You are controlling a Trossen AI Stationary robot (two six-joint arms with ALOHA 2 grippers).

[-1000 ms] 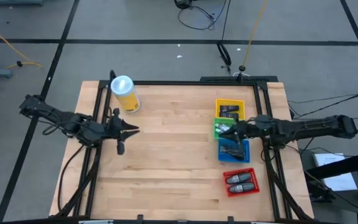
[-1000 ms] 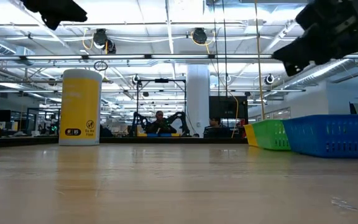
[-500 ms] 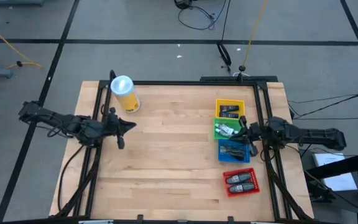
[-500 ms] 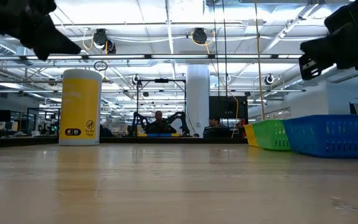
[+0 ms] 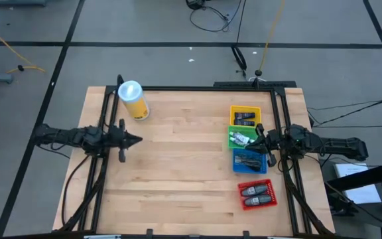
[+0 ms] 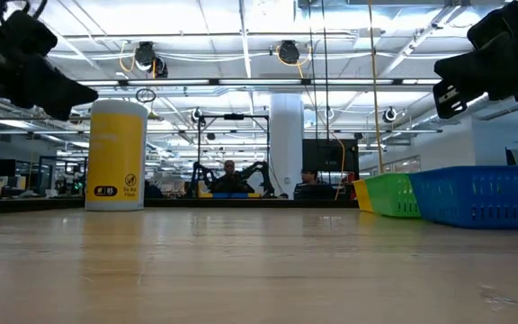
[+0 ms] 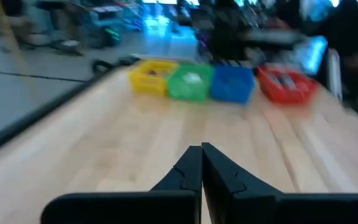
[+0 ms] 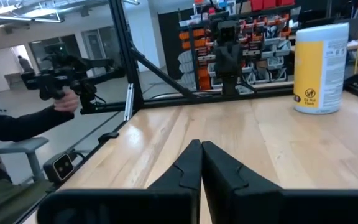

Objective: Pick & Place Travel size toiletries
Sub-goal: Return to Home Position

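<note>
**Both grippers closed and empty; toiletries sit in the four trays**

We find the left gripper (image 5: 135,139) at the centre-left of the high view, above the left part of the table (image 5: 184,179) and just below the yellow canister (image 5: 132,99) in the frame. Its wrist view shows the two fingers (image 7: 190,173) pressed tip to tip, with nothing held between them.

The right gripper (image 5: 257,138) sits at the centre-right, at the right rim of the green tray (image 5: 230,137). Its fingers (image 8: 190,171) are likewise pressed together and hold nothing.

We see the toiletries in a column of trays on the right of the high view:
- dark packs (image 5: 245,119) lie in the yellow tray (image 5: 245,107) at the top
- a white-green tube (image 5: 241,139) lies in the green tray
- dark items (image 5: 247,159) lie in the blue tray (image 5: 251,171)
- grey tubes (image 5: 256,192) lie in the red tray (image 5: 254,182) at the lower right, set slightly askew
</note>
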